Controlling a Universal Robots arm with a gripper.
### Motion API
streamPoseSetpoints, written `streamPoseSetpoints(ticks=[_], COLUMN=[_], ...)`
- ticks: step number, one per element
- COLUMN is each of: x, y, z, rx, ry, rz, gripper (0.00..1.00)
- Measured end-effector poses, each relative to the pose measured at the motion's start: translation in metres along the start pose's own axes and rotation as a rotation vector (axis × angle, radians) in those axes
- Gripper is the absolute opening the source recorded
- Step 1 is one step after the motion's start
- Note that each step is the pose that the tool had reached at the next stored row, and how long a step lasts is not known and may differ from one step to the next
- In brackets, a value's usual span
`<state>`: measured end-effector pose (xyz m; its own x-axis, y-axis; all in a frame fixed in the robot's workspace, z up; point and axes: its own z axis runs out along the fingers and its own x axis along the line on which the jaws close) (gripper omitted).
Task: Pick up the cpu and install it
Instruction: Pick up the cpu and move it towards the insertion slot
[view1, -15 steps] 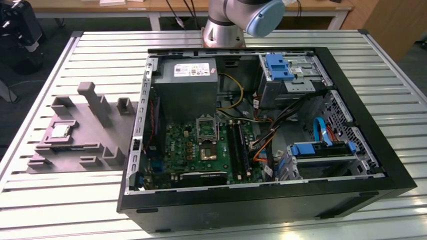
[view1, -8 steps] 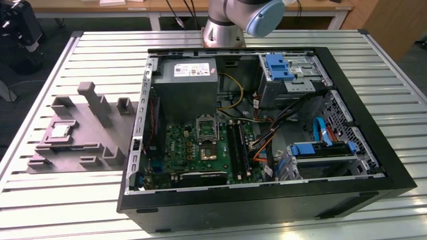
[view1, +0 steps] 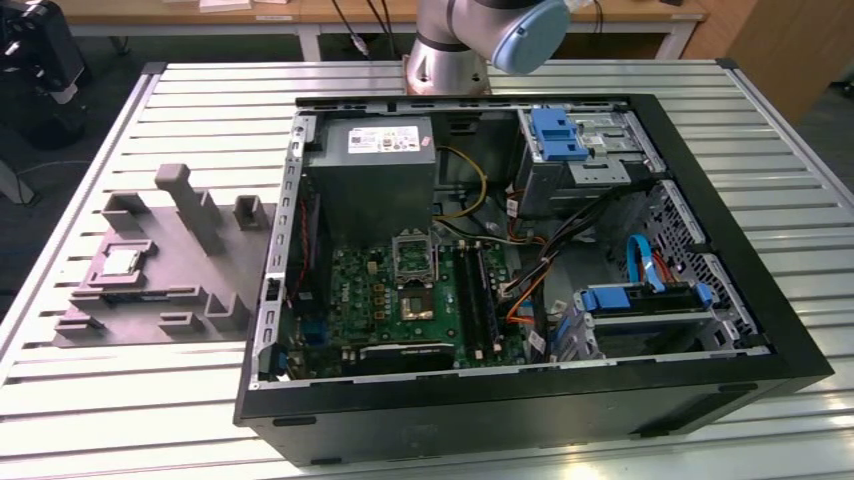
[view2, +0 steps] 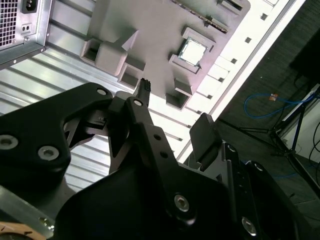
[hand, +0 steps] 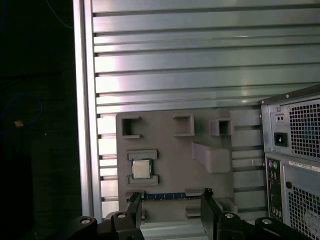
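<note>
The cpu (view1: 120, 262) is a small silvery square chip seated in a recess of the grey fixture plate (view1: 150, 305), at the exterior view's left of the open computer case (view1: 534, 400). Both wrist views show it lying flat in its recess, cpu (hand: 142, 168) and cpu (view2: 192, 51). My gripper (hand: 170, 196) hangs high above the plate, open, with nothing between its black fingers (hand: 134, 200). In the second wrist view the gripper (view2: 174, 106) is apart from the chip. The metal-framed socket (view1: 414, 258) on the green motherboard has a dark centre.
The fixture plate carries raised grey blocks (view1: 187, 205) and a slotted memory stick (hand: 165, 196). Inside the case sit a grey power supply (view1: 380, 160), blue drive brackets (view1: 557, 132) and loose cables (view1: 534, 270). The slatted aluminium table (view1: 134, 420) ends just beyond the plate.
</note>
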<state>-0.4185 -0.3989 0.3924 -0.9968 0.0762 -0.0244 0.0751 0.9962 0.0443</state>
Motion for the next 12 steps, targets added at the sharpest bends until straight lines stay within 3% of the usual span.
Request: streamPoseSetpoints(ticks=[8, 12], x=[0.0093, 0.0106], y=[-0.0007, -0.001], z=[0.0033, 0.0091], rx=[-0.0001, -0.0023], ry=[0.0036, 0.006], rz=[-0.013, -0.062], gripper=[0.59, 0.59])
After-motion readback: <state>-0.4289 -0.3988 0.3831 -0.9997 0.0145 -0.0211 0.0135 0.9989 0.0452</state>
